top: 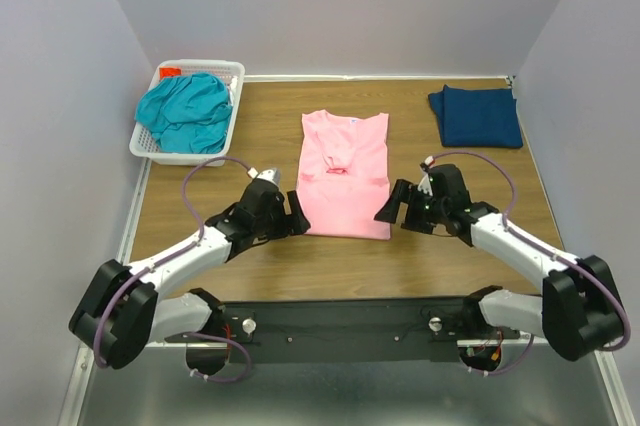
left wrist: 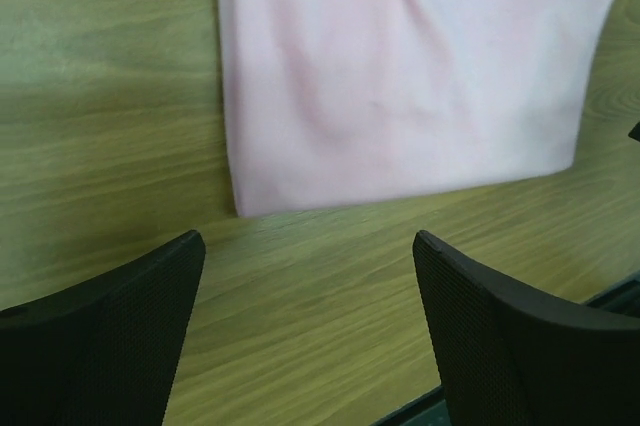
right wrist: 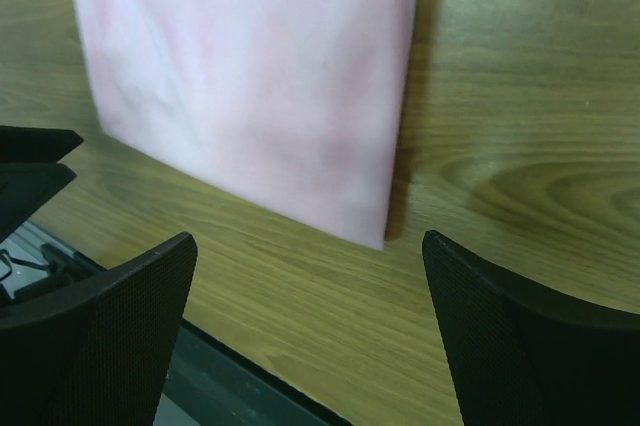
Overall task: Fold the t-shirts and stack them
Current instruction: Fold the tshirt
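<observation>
White plastic forms the lattice basket [top: 232, 68] at the far left, where the teal t-shirt [top: 185, 111] lies crumpled. Next, the left gripper [top: 297, 218] hovers just beside the near left corner of the pink t-shirt [top: 345, 171], fingers spread wide with nothing between them. That shirt lies flat mid-table as a long panel, sides tucked in, hem toward the arms. The right gripper [top: 390, 208] mirrors this at the near right corner, equally wide and empty. The navy t-shirt [top: 477, 116] sits folded at the far right. The step looks like the hem-to-collar fold. Each gripper should slip one finger under its corner and pinch all layers. Both should then lift level, at one pace, and lay the hem squarely on the collar edge.
</observation>
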`<action>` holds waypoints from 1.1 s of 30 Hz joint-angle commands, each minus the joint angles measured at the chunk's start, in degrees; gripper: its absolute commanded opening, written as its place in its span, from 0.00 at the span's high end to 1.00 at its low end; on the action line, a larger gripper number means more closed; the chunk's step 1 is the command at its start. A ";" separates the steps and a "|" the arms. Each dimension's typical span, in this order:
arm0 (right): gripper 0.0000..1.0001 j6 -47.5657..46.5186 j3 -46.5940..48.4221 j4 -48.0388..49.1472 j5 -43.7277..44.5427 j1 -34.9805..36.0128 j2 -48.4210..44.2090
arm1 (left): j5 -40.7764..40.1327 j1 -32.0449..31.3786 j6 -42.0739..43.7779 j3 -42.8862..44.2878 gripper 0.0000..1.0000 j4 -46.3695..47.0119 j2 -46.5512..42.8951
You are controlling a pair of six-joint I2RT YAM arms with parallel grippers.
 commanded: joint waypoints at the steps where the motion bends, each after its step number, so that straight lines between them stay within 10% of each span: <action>1: 0.00 0.45 -1.44 -1.85 -1.84 0.28 5.42 | -3.09 0.25 -1.64 -1.87 0.16 -0.66 2.48; 8: 0.06 0.44 -1.09 -0.97 -3.50 0.37 8.86 | -0.10 0.42 -1.12 -1.96 0.50 2.87 9.16; 16: 0.12 1.33 -3.38 1.14 -4.65 0.37 12.11 | -1.34 1.39 -0.59 -1.70 0.59 4.10 12.06; 22: 0.20 1.68 -3.73 1.66 -5.53 0.37 12.64 | 0.07 1.48 0.11 -1.52 0.99 4.45 12.95; 33: 0.57 3.35 -6.01 1.84 -3.25 1.07 13.00 | 2.18 1.48 0.73 -2.84 1.00 6.47 11.46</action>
